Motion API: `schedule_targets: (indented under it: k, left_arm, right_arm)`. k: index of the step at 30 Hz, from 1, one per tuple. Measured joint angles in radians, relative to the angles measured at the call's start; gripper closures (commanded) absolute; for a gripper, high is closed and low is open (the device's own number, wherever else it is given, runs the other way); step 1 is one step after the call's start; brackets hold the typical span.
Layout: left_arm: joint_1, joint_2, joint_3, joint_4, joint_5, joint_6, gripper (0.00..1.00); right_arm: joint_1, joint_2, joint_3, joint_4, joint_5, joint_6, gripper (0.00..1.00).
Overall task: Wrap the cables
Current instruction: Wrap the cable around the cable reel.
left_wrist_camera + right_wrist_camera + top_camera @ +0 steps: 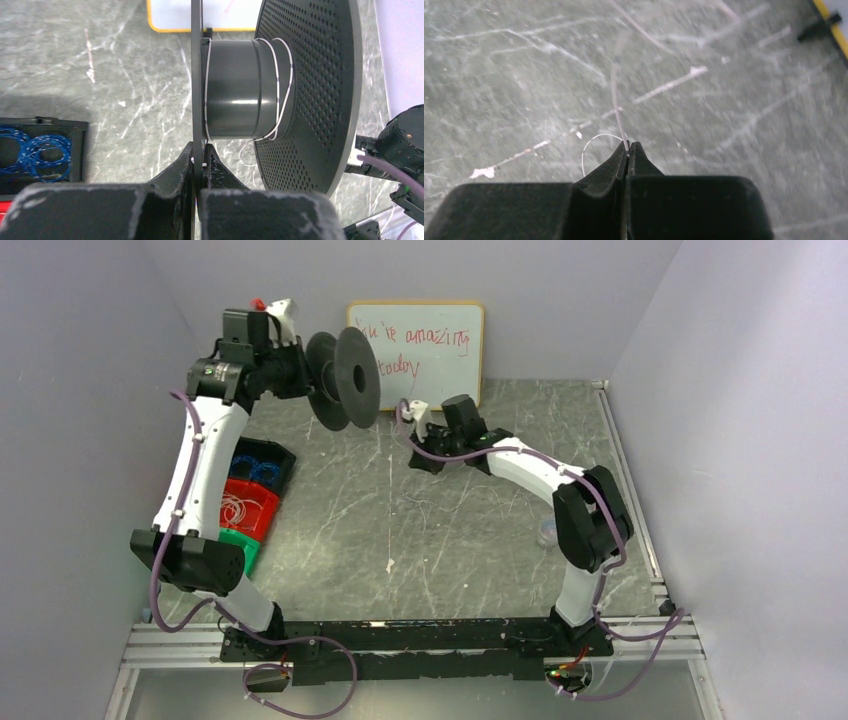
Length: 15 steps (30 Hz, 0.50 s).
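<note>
My left gripper (202, 159) is shut on the thin near flange of a black spool (235, 90) and holds it in the air at the back left (343, 377). A thin whitish cable (276, 85) makes a few turns around the spool's hub. My right gripper (627, 148) is shut on the same kind of thin whitish cable (615, 95), which runs up and away from the fingertips, with a small loop to their left. In the top view the right gripper (413, 410) hovers just right of and below the spool.
A whiteboard (416, 348) with red writing leans on the back wall. Stacked bins, black (262, 462), red (247, 508) and green (237, 545), hold coiled cables at the left. A small round thing (548, 533) lies near the right arm. Grey walls enclose the back, left and right.
</note>
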<state>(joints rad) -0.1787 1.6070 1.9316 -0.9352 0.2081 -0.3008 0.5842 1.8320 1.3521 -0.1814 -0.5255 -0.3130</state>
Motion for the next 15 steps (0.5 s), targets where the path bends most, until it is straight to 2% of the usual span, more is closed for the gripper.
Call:
schedule_targets:
  k: [6,15]
  left_arm:
    - [0.078,-0.015,0.054,-0.009,0.009,-0.018,0.98]
    - [0.068,-0.024,0.068,-0.047,0.116,-0.026,0.98]
  right_arm:
    - [-0.149,-0.011,-0.072,-0.017,-0.026,0.046,1.00]
    - [-0.317,0.014,-0.027,-0.054,-0.124,0.132,1.00]
